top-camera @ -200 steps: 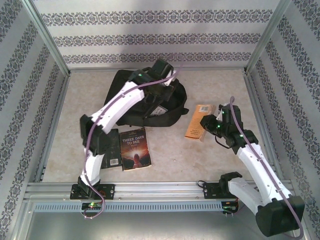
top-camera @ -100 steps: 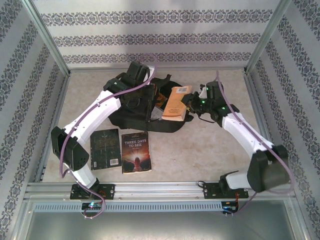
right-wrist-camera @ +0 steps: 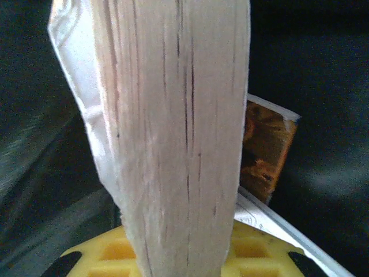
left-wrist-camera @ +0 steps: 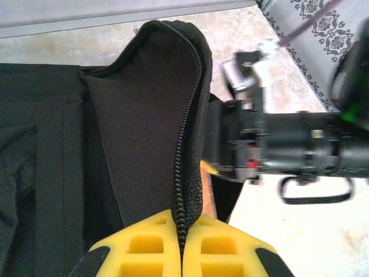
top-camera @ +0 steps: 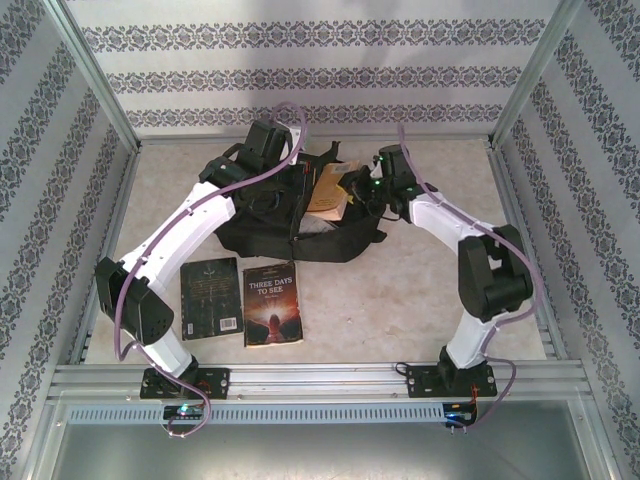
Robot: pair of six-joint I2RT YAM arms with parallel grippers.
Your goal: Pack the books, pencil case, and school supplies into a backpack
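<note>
While your arms are both stretching toward the table's (top-camera: 420, 290) far edge, left gripper (left-wrist-camera: 181, 231): pinching shut on the backpack's (top-camera: 300, 235) zipper edge, holding it raised.
Right gripper (top-camera: 352, 187): you are clamping one orange book (right-wrist-camera: 179, 138) on edge at the backpack's opening.
Books, four: black book (top-camera: 210, 297) and brown book (top-camera: 271, 304) lying side by side near the near-left corner; illustrated book (right-wrist-camera: 268, 150) sitting inside.

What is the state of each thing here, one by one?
backpack: open, flap lifted by its zipper edge.
left gripper: shut on the backpack's flap.
right gripper: shut on the orange book.
orange book: gripped, at the backpack's opening.
black book: flat on the table.
Three Days to See book: flat, cover up.
</note>
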